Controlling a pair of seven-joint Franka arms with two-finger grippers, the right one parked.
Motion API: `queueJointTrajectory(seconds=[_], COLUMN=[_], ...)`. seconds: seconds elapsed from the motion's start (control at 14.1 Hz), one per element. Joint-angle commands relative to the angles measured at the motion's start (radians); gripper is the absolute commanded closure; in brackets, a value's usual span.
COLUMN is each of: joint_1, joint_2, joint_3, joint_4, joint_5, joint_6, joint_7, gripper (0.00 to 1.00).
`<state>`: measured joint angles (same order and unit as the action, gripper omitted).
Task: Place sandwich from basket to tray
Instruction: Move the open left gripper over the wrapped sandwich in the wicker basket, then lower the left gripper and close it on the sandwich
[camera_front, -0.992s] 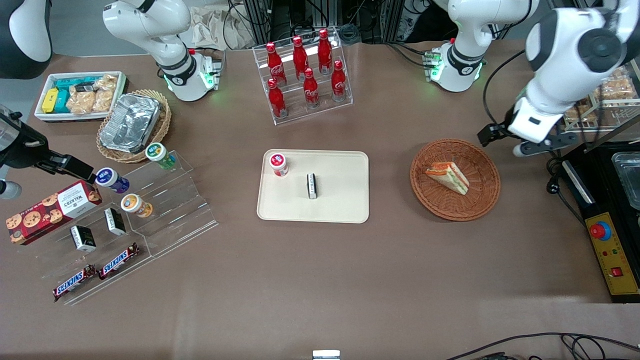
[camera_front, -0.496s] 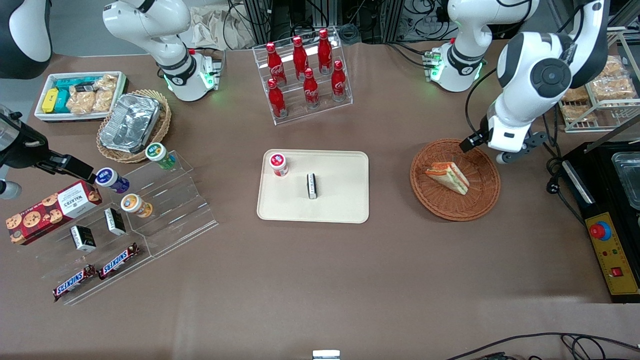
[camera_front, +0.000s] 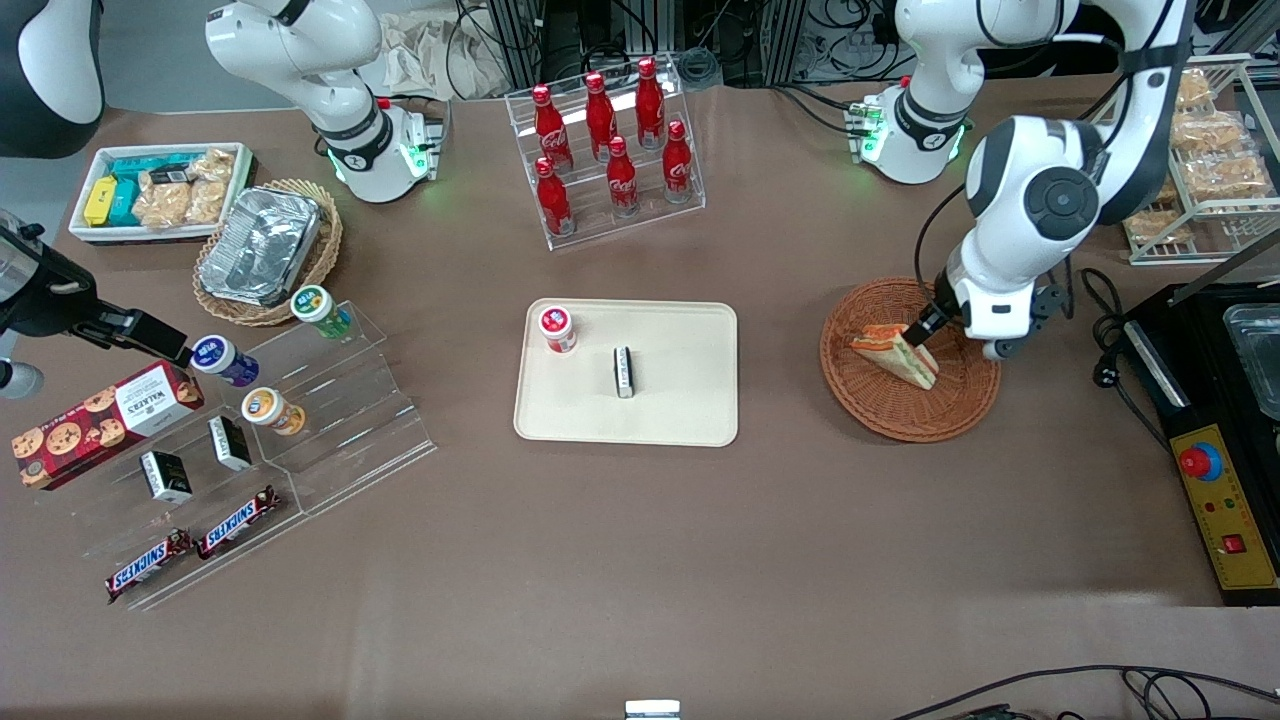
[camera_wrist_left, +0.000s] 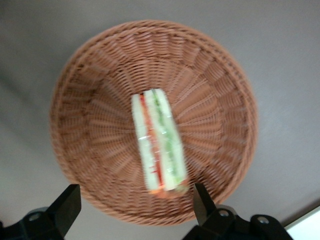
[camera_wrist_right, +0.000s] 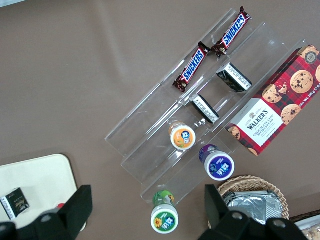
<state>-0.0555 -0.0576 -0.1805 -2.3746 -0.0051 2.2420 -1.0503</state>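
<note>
The gripper (camera_wrist_left: 135, 207) hovered wide open and empty above the sandwich (camera_wrist_left: 159, 141) in the basket (camera_wrist_left: 95, 75); the approach seemed under way, with descending and closing next.

sandwich (camera_wrist_left: 159, 142): pale bread, red/green layers | basket (camera_wrist_left: 95, 100): reddish-brown weave | claw (camera_wrist_left: 135, 212): black (fingers spread) | worktop (camera_front: 640, 560): brown

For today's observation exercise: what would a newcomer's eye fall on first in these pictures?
Probably the gripper, open above the sandwich lying in the reddish-brown basket toward the working arm's end of the table. Next, the cream tray mid-table, and the rack of red bottles, farther from the camera than the tray.
</note>
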Motion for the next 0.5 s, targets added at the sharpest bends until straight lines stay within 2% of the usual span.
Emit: queueJointTrajectory(seconds=[0.0,0.21,0.43], joint_1=[-0.013,-0.029,-0.036], joint_2=[0.047,0.073,0.091], joint_3=[-0.008,-0.007,-0.007], joint_4=[0.009,-0.031,-0.107], joint_5=[-0.009,-0.007,-0.001], joint_6=[0.073,0.108,0.247], joint_7=[-0.123,-0.137,-0.146], gripper=[0.0,0.0,0.0])
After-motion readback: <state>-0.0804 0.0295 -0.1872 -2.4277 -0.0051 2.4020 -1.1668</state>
